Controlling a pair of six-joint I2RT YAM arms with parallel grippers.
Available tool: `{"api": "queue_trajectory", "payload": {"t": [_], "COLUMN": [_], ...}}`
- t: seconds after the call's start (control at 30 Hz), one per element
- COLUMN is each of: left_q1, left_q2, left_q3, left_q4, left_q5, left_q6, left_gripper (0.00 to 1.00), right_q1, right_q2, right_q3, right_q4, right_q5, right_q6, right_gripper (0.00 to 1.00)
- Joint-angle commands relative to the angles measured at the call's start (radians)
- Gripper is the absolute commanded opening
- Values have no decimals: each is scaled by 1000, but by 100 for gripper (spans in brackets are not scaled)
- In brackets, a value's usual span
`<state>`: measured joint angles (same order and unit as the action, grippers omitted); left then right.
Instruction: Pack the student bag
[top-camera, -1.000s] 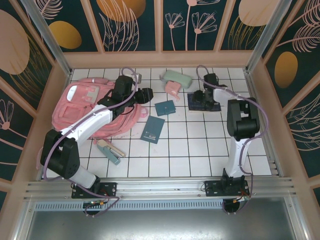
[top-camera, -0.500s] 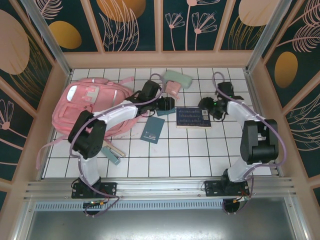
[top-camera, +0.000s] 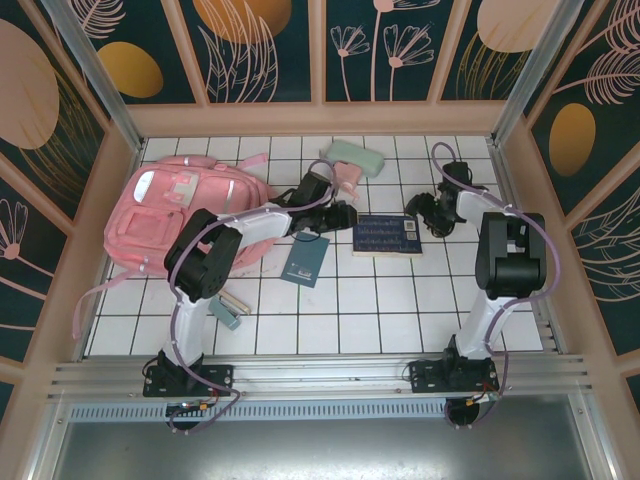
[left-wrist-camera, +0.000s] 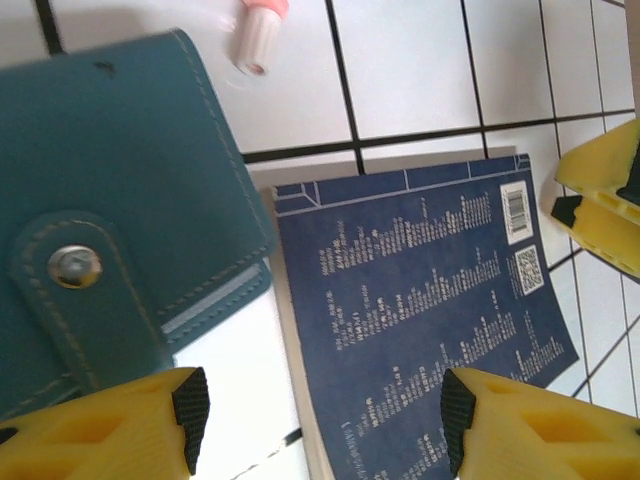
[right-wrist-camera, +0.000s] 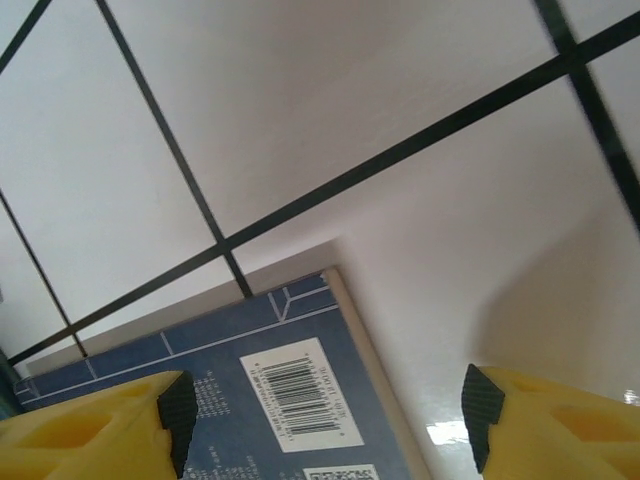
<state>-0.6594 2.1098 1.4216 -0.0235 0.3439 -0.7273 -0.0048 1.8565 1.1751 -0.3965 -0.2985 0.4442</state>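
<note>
The student bag (top-camera: 180, 215), a big pink backpack, lies at the left of the tiled table. A dark blue book (top-camera: 387, 235) lies flat mid-table, back cover up. My left gripper (top-camera: 342, 214) hovers open over the book's left edge (left-wrist-camera: 430, 320) and a teal snap wallet (left-wrist-camera: 110, 200), its jaws (left-wrist-camera: 322, 420) holding nothing. At the book's right end, my right gripper (top-camera: 428, 213) also stands open; its jaws (right-wrist-camera: 325, 415) straddle the barcode corner of the book (right-wrist-camera: 230, 400) without gripping it.
A teal notebook (top-camera: 305, 260) lies in front of the wallet. A mint pencil case (top-camera: 357, 157) and a small pink item (top-camera: 345, 178) sit at the back. A stapler-like tool (top-camera: 222, 305) lies near the left arm. Wooden walls enclose the table.
The blue book has shifted from the back right to mid-table. My left gripper swung from the bag rightward to the wallet and book, opening wider. The right gripper now sits by the book's right end.
</note>
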Motion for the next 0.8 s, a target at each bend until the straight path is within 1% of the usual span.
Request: {"api": "queue_trajectory", "payload": {"t": [0.0, 0.07, 0.33, 0.4, 0.43, 0.63, 0.77], "left_q1": [-18, -18, -33, -38, -40, -42, -43], "left_q2": [35, 46, 86, 97, 101, 98, 90], "left_q3": [32, 25, 29, 30, 30, 22, 17], "left_q4": [41, 53, 79, 87, 91, 96, 96], "left_q5": [50, 60, 101, 113, 119, 126, 126], "left_q6": [-39, -53, -72, -81, -84, -86, -84], "left_gripper": [65, 65, 64, 64, 64, 63, 63], "right_q1": [0, 0, 0, 0, 0, 1, 0], "right_q2": [19, 20, -22, -36, -46, -132, -222], "right_q3": [-29, -57, -168, -192, -206, -264, -307], "right_q4": [32, 55, 187, 220, 242, 315, 362], "right_q5": [-73, -98, -310, -364, -398, -510, -564], "right_q6": [-7, 3, 63, 90, 105, 179, 242], "right_gripper": [73, 72, 69, 67, 65, 61, 59]}}
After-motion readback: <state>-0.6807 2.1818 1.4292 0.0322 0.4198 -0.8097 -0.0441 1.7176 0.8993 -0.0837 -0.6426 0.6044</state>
